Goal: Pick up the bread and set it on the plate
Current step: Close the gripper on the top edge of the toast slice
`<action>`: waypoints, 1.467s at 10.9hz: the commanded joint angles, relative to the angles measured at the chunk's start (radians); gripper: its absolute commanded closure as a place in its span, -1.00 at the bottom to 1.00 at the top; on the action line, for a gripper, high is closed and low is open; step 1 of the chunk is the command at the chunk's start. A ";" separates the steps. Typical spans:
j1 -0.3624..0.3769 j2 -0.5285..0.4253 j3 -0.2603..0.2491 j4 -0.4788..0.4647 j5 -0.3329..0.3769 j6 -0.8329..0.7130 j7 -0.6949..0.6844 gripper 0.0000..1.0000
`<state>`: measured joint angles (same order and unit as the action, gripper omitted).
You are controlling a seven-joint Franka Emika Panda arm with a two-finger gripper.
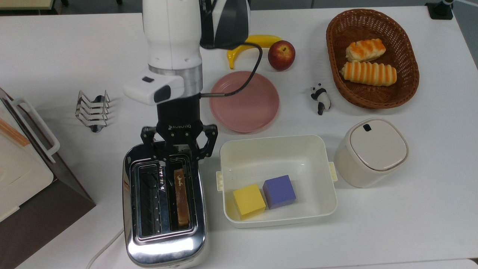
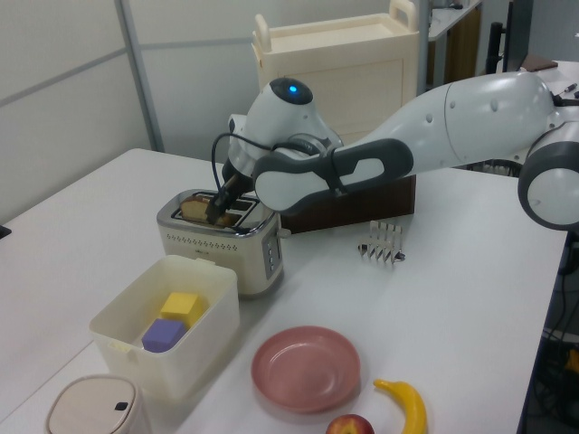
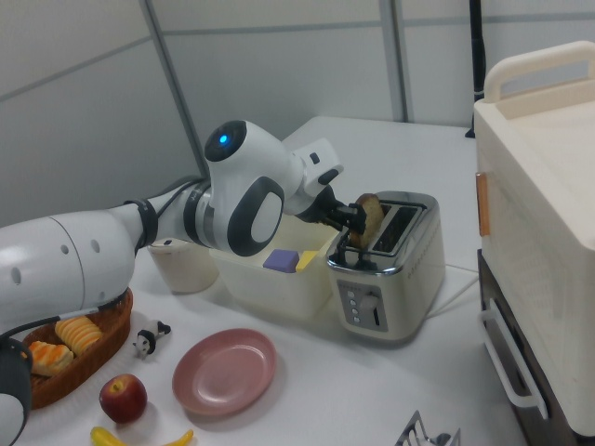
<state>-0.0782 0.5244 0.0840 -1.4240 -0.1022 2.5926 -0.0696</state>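
Observation:
The bread (image 1: pixel 181 198) is a brown slice standing on edge in the right slot of a chrome toaster (image 1: pixel 164 246). In the left view the bread (image 2: pixel 201 210) pokes up from the toaster, and it does the same in the right view (image 3: pixel 370 218). My gripper (image 1: pixel 179 158) hangs low over the toaster's far end, open, with a finger on either side of the slice's near end. In the left view my gripper (image 2: pixel 220 208) sits right beside the slice, as my gripper (image 3: pixel 351 228) does in the right view. The pink plate (image 1: pixel 244 101) lies bare behind the toaster, in the top view's middle.
A white tub (image 1: pixel 276 144) holding a yellow and a purple cube stands beside the toaster. A toast rack (image 1: pixel 93 110), banana (image 1: pixel 261 39), apple (image 1: pixel 281 55), panda figure (image 1: pixel 320 98), roll basket (image 1: pixel 407 86), lidded canister (image 1: pixel 373 151) and brown-and-cream box (image 1: pixel 22 179) surround them.

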 commanded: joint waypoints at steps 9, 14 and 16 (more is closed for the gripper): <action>-0.002 0.008 -0.012 0.020 -0.044 0.017 -0.093 1.00; 0.000 -0.145 -0.009 0.013 -0.022 -0.012 -0.087 1.00; 0.000 -0.202 -0.004 0.013 -0.001 -0.083 -0.087 1.00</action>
<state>-0.0856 0.4198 0.0812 -1.3641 -0.1318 2.5835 -0.1486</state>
